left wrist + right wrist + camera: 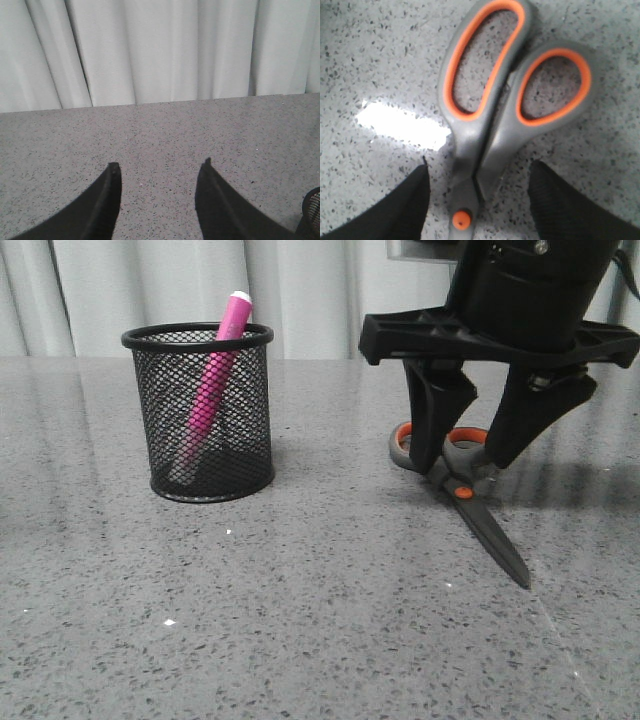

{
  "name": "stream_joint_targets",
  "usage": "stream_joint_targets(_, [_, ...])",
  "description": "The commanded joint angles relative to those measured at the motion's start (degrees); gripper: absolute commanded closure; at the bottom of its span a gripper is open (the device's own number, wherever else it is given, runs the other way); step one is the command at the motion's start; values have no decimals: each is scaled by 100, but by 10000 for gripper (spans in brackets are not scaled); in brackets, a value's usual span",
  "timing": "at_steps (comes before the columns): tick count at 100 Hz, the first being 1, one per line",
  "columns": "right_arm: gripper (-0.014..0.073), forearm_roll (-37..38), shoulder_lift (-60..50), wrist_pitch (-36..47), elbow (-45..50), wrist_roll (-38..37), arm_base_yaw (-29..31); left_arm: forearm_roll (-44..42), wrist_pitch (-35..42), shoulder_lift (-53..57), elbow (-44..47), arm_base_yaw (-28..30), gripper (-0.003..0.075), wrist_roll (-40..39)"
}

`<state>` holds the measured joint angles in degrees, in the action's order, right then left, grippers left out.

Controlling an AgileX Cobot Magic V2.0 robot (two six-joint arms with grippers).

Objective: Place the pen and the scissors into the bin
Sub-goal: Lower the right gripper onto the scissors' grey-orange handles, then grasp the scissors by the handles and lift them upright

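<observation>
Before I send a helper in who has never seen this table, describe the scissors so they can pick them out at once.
On the grey speckled table, look right of the black mesh bin holding the pink pen. Under the right hand, whose fingers are spread to either side, the scissors lie flat. They are closed, with dark grey blades, orange-lined finger loops and an orange pivot screw.
</observation>
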<state>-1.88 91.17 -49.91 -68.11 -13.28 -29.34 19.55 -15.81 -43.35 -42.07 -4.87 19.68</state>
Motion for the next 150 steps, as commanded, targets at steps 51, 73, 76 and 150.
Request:
stream_joint_targets(51, [308, 93, 141, 408, -200, -26, -64, 99, 427, 30, -173, 10, 410, -29])
stream_joint_targets(73, [631, 324, 130, 274, -200, -26, -64, 99, 427, 30, -173, 10, 410, -29])
stream_joint_targets(76, [651, 324, 106, 274, -200, 8, -64, 99, 427, 30, -173, 10, 410, -29])
stream_joint_targets(150, [669, 110, -2816, 5110, 1487, 40, -387, 99, 427, 30, -173, 10, 410, -29])
